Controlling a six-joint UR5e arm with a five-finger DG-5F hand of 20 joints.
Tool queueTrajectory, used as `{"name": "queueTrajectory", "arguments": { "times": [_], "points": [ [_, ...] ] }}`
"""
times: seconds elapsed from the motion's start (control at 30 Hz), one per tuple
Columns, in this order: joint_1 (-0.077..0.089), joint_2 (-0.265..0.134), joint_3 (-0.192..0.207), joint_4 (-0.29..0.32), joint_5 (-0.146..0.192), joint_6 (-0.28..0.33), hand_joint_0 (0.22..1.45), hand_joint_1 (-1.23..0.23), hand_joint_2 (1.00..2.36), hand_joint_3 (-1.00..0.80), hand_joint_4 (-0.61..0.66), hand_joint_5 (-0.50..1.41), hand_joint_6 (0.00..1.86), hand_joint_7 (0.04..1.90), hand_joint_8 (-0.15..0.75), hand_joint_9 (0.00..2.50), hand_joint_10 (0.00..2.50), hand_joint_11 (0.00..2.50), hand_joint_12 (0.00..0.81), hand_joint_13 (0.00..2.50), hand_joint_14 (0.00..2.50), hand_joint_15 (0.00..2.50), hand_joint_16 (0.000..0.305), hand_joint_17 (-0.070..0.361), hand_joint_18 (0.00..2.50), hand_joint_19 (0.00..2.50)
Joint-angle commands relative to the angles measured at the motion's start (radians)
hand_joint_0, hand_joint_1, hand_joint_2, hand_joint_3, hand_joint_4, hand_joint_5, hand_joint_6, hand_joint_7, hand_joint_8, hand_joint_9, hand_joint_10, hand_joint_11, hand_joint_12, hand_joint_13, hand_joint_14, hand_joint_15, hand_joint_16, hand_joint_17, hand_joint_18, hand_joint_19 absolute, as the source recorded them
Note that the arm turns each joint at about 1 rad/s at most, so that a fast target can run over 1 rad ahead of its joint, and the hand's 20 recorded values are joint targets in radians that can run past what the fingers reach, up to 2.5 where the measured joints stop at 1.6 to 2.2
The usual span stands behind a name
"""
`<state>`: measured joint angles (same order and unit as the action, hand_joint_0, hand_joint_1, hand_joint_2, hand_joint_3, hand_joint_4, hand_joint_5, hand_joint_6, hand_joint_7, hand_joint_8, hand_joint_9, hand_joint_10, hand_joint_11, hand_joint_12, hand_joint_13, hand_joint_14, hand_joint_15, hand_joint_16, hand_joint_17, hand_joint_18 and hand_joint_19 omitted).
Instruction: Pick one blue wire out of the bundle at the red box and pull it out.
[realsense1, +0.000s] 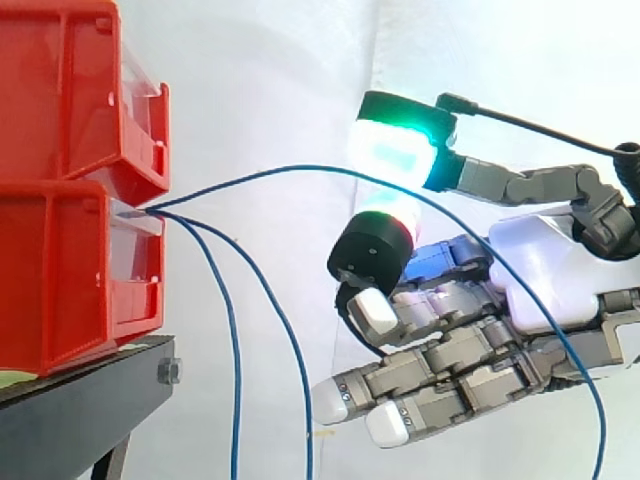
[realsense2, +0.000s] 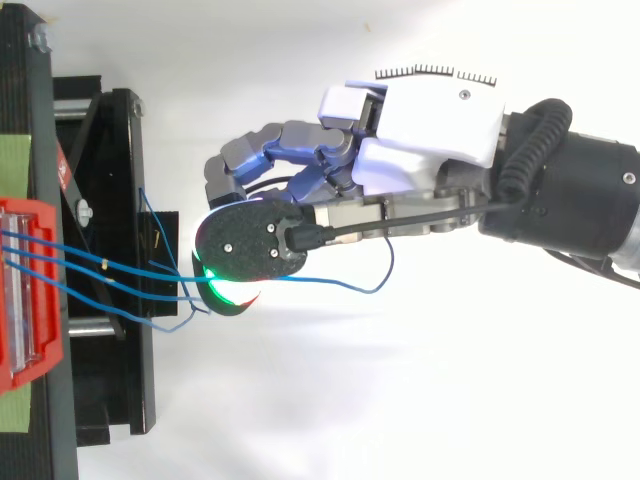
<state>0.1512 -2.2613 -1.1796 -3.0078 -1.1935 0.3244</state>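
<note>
Arcing out of the front of the lower of two stacked red plastic bins at the left edge of the side view, a thin blue wire climbs toward the upper middle of the frame. It then drops between two glowing pads of the grey-and-white robot hand and runs on in front of the hand to the lower right corner. The hand sits right of centre, well apart from the bins.

A green-glowing fingertip lies above the wire and a round black tip with a red band lies below it, so the wire is pinched between them. The other fingers, white-tipped, are half curled toward the lower left and hold nothing.

Two more blue wires leave the same bin at the same spot. They hang down to the bottom edge, left of the hand and not touching it.

The bins stand on a black metal stand in the lower left, before a white curtain.

In the top view the bins are at the left edge and the hand reaches in from the right. The held wire comes out from under the pads and loops in the middle of the frame.
</note>
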Motion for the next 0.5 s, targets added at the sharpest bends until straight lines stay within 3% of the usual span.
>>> {"name": "queueTrajectory", "arguments": {
  "times": [0.0, 0.27, 0.47],
  "points": [
    [0.001, 0.0, 0.0, 0.0, 0.0, 0.001, 0.46, -0.53, 1.0, -0.5, 0.25, -0.08, 0.58, 1.37, 0.303, 0.97, 0.03, 0.7, 0.431, 0.4, 0.01, 0.21, 0.069, 0.156, 0.34, 0.41],
    [0.001, 0.0, 0.0, 0.0, 0.0, -0.001, 0.42, -0.75, 1.0, -0.5, 0.27, -0.13, 0.67, 1.22, 0.311, 0.84, 0.02, 0.72, 0.443, 0.36, 0.01, 0.21, 0.072, 0.163, 0.33, 0.37],
    [0.001, 0.0, 0.0, 0.0, 0.0, 0.001, 0.41, -0.81, 1.0, -0.5, 0.28, -0.15, 0.72, 1.14, 0.32, 0.78, 0.02, 0.74, 0.451, 0.33, 0.01, 0.2, 0.075, 0.169, 0.32, 0.35]
  ]
}}
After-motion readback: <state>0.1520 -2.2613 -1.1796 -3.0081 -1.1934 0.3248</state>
